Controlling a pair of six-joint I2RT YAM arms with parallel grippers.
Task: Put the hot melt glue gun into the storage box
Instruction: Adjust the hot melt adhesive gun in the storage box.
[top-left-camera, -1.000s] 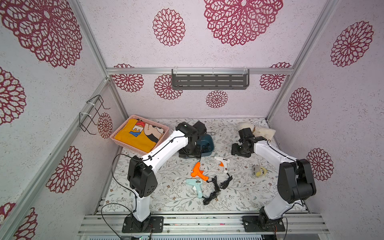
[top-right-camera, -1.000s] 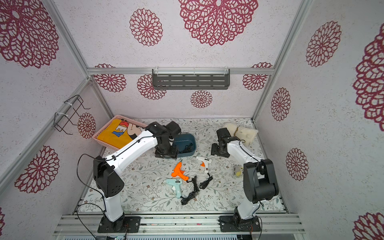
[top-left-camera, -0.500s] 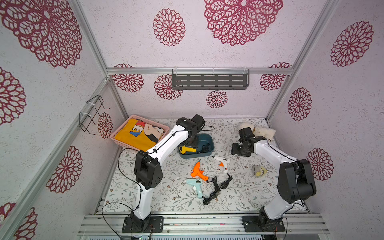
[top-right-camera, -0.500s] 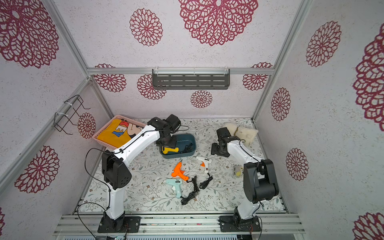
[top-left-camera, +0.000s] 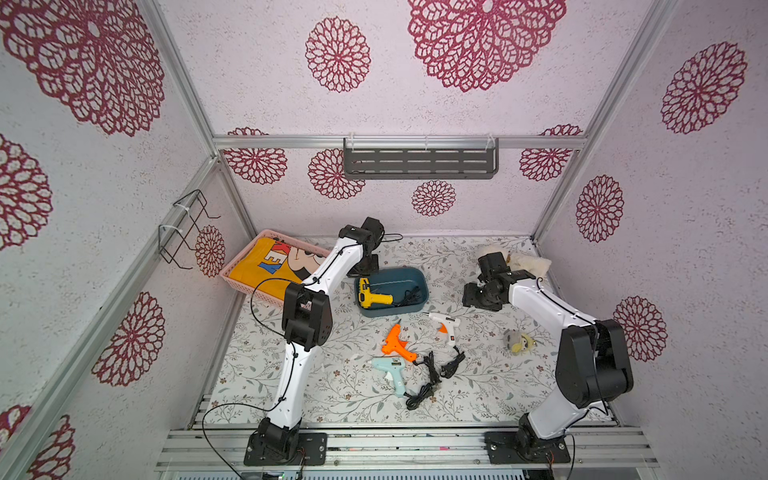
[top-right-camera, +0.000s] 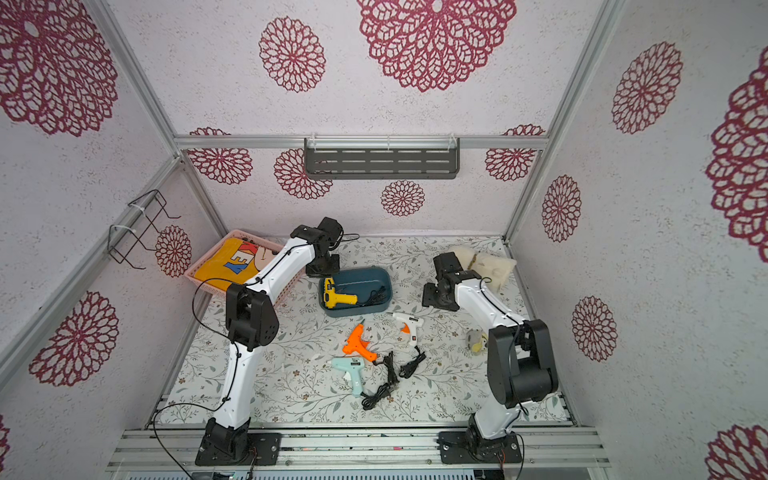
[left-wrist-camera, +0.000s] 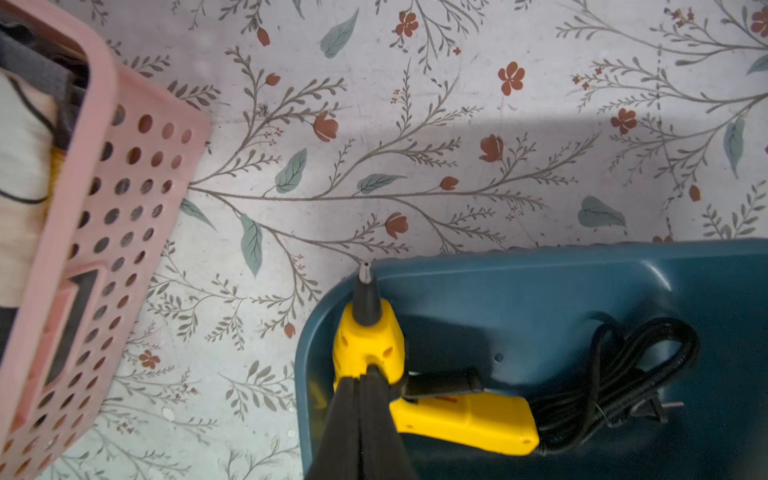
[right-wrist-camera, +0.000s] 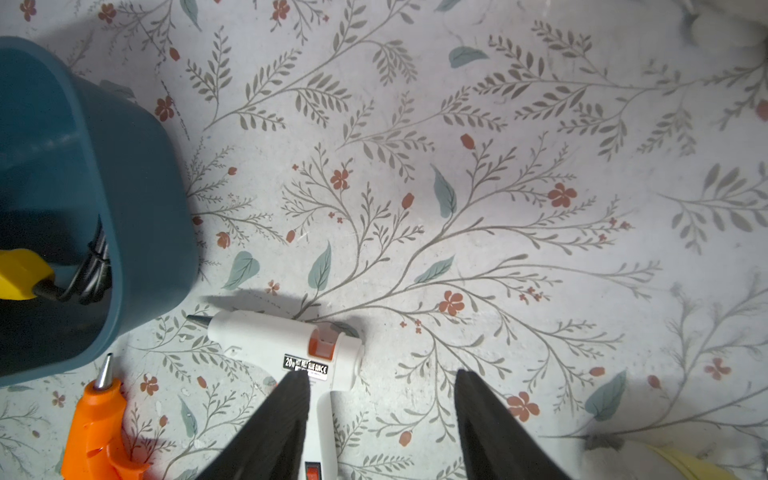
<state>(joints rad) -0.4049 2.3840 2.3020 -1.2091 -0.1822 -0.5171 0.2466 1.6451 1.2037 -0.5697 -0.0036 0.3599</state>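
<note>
L: my left end effector (left-wrist-camera: 365, 374) was closed, empty | R: right end effector (right-wrist-camera: 381, 374) stood open near white glue gun (right-wrist-camera: 299, 357) | I judged it light, rigid, slick; grip barrel (right-wrist-camera: 253, 332).

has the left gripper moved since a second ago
Yes. The left gripper was over the storage box; now it sits behind its back corner, nearer the rear wall.

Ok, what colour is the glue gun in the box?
Yellow with a dark nozzle; the gun shows best in the left wrist view.

White glue gun (right-wrist-camera: 270, 338): "20W HOT MELT GLUE GUN"
</note>
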